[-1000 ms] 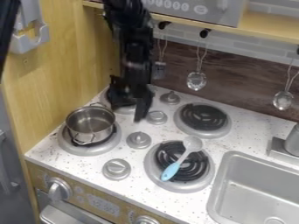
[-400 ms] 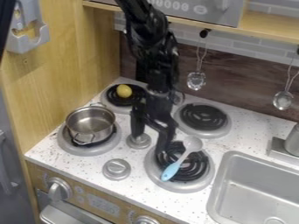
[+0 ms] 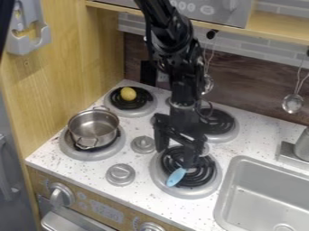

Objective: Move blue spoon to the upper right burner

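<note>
Blue spoon: handle (image 3: 175,177) slanting over the lower right burner (image 3: 210,180), its end toward the stove's front; the gripper partly covers the rest.
Gripper (image 3: 176,159): over that same burner, fingers spread wide, one on either side of the coil's upper left part.
Upper right burner (image 3: 227,127): just behind, partly covered by the arm.
Metal pot (image 3: 91,126): on the lower left burner (image 3: 82,154).
Yellow rounded object (image 3: 128,94): on the upper left burner (image 3: 143,109).
Sink (image 3: 269,189): right of the burners.
</note>
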Controlling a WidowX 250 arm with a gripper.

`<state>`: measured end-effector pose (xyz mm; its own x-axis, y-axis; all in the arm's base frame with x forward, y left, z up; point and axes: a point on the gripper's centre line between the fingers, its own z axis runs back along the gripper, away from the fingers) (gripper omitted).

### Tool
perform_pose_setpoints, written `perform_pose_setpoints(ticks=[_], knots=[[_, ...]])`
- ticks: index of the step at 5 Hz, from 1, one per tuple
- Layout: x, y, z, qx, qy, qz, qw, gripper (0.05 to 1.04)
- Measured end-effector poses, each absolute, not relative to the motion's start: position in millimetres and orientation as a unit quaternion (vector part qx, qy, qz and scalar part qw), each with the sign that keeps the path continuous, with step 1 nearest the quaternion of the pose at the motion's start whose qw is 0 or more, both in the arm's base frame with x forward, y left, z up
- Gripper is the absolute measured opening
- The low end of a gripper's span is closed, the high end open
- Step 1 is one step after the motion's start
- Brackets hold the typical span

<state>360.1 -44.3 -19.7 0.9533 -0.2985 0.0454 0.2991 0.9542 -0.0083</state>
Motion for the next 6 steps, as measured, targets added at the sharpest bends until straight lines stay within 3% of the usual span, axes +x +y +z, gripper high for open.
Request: perform_pose_setpoints(ticks=[1, 3, 5, 6], knots=[[358, -44, -25, -0.003, -0.025, -0.13, 0.991, 0.998], [345, -50, -57, 0.009, 0.016, -0.122, 0.992, 0.998], [341, -50, -69, 0.018, 0.026, -0.117, 0.993, 0.961], [341, -52, -69, 0.021, 0.026, -0.122, 0.992, 0.692]])
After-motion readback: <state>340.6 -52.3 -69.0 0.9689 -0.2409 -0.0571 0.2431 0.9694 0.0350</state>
